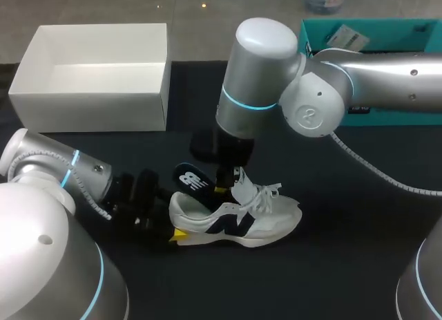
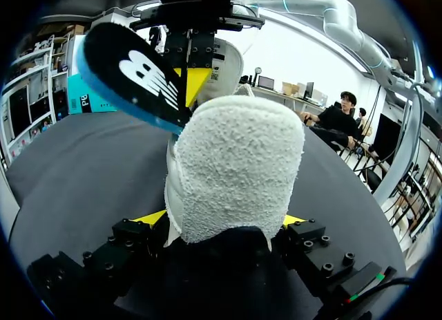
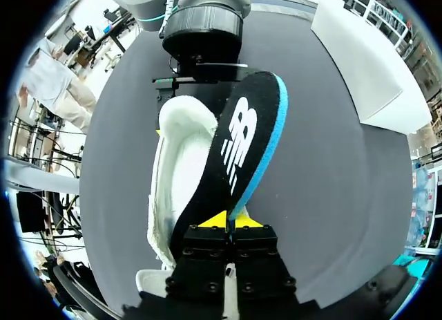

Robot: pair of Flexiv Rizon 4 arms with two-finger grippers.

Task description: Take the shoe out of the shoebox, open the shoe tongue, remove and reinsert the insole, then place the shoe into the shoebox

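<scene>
Shoe (image 1: 242, 220) (image 2: 235, 168) (image 3: 176, 168): white sneaker, upright on its sole on the black table (image 1: 331, 265), heel toward my left arm, toe toward the right.

Left gripper (image 1: 177, 234) (image 2: 224, 220): yellow tips sit one on each side of the heel, both touching it. It's clamped on the shoe, fingers spread wide by the heel's width. Left arm comes in low from the left, wrist roughly level with the table, fingers pointing along the shoe.

Insole (image 1: 192, 178) (image 2: 131, 74) (image 3: 242, 147): black with a blue edge, slanting up out of the shoe opening over the heel collar, logo end free in the air ahead of the right fingers.

Right gripper (image 1: 221, 189) (image 3: 228, 222): pinched nearly closed on the insole, tips pressed to its two faces. Right arm reaches in from the right, forearm across above the table, wrist pointing straight down over the shoe opening.

Tongue (image 1: 242, 180) stands up just beside the right fingers, laces (image 1: 268, 192) loose past it.

Shoebox (image 1: 90, 109) (image 3: 366, 57): white, open, well apart from both grippers, beyond the shoe.

Hidden: the insole's lower end sits behind the right fingers, so I can't tell if it's still inside the shoe. The heel blocks most of the shoe in the left wrist view.
</scene>
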